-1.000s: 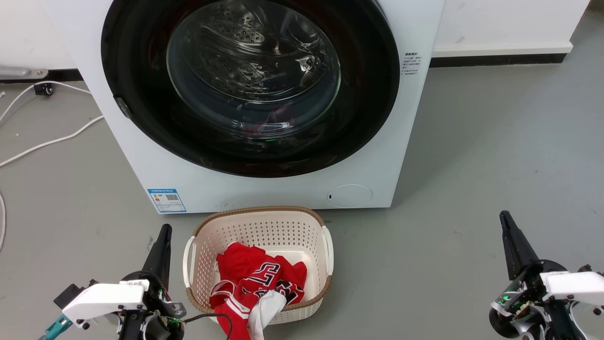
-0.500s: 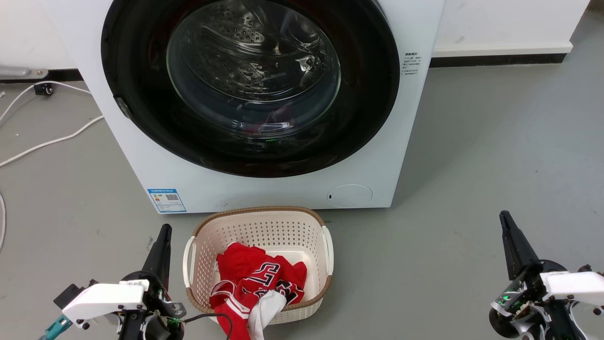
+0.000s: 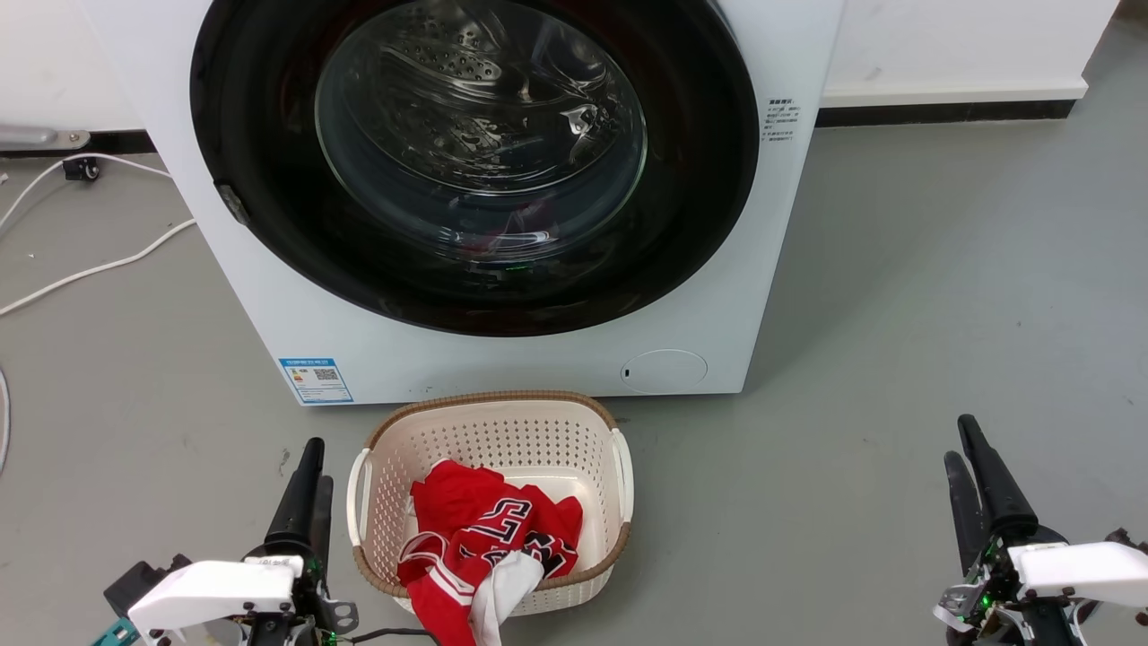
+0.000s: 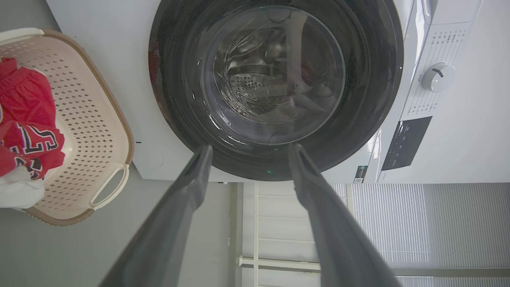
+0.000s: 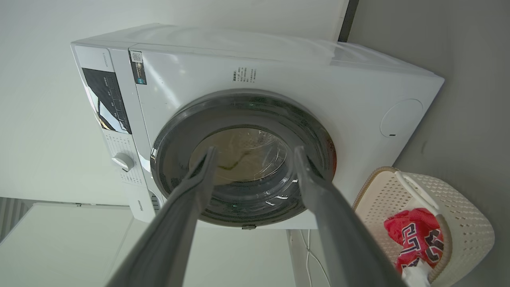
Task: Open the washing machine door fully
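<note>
A: Jaws?
B: Left gripper [image 4: 250, 146] wide apart, holding nothing. Right gripper [image 5: 255, 148] same: wide, nothing held. Two grippers, both well apart from the machine.
A: Door?
B: One washing machine door [image 3: 475, 161], shut flush on the front of the one white washing machine [image 3: 538, 363], glass bulge facing the robot. Round, so no long axis.
A: Rest?
B: One laundry basket [image 3: 502, 399] on the grey floor [image 3: 897, 314], just beside the machine's bottom front edge, between the grippers. One red jersey [image 3: 480, 516] inside.
</note>
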Tool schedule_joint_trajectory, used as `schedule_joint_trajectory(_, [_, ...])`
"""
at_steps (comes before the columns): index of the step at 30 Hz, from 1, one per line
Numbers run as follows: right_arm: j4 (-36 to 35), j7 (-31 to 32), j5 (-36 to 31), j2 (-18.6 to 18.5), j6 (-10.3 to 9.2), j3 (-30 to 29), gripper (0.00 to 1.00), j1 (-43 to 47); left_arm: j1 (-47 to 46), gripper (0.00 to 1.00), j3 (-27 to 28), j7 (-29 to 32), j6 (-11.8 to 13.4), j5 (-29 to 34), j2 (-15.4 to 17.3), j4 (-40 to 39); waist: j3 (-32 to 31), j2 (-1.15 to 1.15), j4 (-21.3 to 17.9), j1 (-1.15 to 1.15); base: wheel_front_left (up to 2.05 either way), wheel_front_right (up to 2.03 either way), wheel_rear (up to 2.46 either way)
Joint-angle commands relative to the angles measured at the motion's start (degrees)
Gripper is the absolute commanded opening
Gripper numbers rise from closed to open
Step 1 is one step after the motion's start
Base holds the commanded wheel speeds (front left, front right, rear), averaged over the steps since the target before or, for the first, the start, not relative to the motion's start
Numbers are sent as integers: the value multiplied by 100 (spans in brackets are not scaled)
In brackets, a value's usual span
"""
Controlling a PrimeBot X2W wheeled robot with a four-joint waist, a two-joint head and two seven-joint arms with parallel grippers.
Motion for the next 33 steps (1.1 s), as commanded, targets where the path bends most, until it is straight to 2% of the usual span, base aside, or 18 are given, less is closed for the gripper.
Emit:
schedule_joint_trajectory(1, [-210,-63,-307,-18,1,16,100,-26,-63,100,-38,-67,29,252,15,-187,3,0,0,-1,0,0,0])
schedule_joint_trajectory(18, [-691,-463,-2774,-17,1,351,100,190,49,100,-452,-465,522,2315,17,-614,32,0,7,-1,0,0,0])
schedule_joint_trajectory(33, [-1068,-779,-4226,-16,1,426,100,338,119,100,-704,-782,805,3702,19,-895,69,0,8,-1,0,0,0])
